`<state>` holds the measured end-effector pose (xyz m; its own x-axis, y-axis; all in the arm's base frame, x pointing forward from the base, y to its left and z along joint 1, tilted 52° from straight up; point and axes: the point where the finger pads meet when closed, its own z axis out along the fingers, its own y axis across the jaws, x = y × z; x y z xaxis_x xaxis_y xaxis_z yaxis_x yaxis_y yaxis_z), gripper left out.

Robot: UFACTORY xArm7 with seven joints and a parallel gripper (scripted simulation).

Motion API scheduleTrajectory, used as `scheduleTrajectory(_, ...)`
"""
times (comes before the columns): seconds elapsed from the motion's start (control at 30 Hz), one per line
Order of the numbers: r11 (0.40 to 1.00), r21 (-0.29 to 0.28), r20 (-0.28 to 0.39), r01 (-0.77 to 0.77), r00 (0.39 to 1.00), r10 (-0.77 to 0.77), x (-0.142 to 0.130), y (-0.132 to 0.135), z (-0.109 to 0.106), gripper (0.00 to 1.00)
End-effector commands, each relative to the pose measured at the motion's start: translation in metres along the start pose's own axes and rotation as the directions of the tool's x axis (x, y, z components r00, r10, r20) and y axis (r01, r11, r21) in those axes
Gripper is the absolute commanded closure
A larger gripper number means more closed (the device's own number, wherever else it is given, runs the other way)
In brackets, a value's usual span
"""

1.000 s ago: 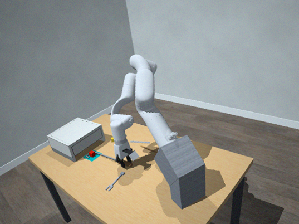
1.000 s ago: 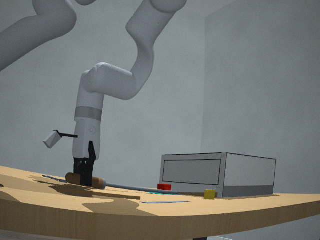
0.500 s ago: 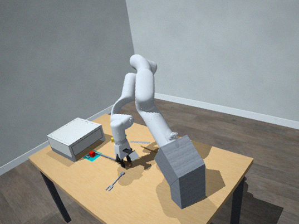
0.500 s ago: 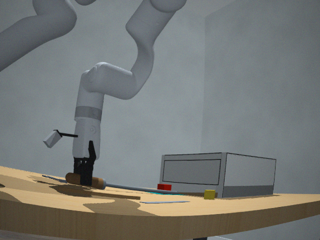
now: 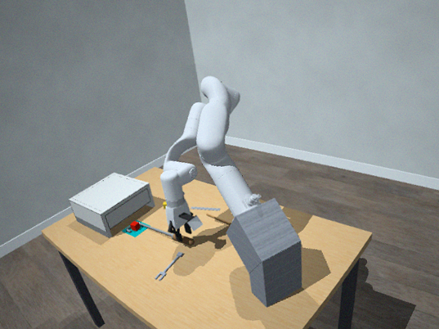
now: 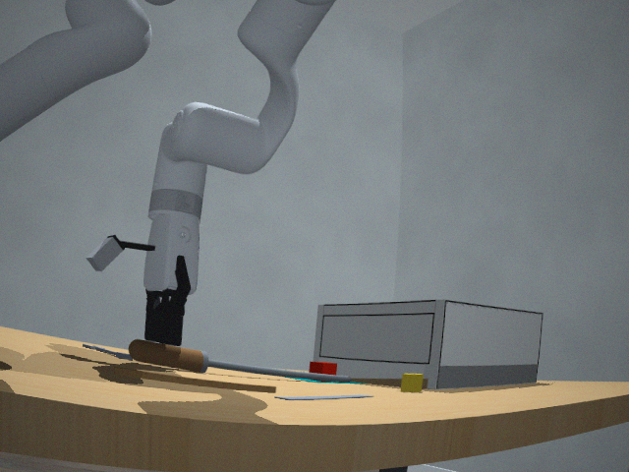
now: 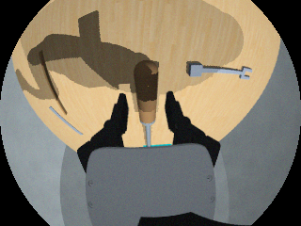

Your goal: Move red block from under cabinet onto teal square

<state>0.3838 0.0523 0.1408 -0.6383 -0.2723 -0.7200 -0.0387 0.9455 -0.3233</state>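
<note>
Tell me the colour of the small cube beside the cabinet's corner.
Yellow. The small cube shows best in the exterior view, by the cabinet.
</note>
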Motion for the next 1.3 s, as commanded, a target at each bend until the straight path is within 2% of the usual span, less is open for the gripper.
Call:
scheduleTrajectory(0.0,1.000,-0.001,-0.002,0.000,1.000,0.000,0.000,0.000,-0.018,0.43)
scheduleTrajectory(0.2,1.000,-0.001,-0.002,0.000,1.000,0.000,0.000,0.000,-0.049,0.43)
scheduleTrajectory(0.27,1.000,-0.001,-0.002,0.000,1.000,0.000,0.000,0.000,-0.049,0.43)
scheduleTrajectory(0.77,1.000,-0.001,-0.002,0.000,1.000,0.000,0.000,0.000,-0.112,0.43)
scheduleTrajectory(1.27,1.000,-0.001,-0.002,0.000,1.000,0.000,0.000,0.000,-0.135,0.43)
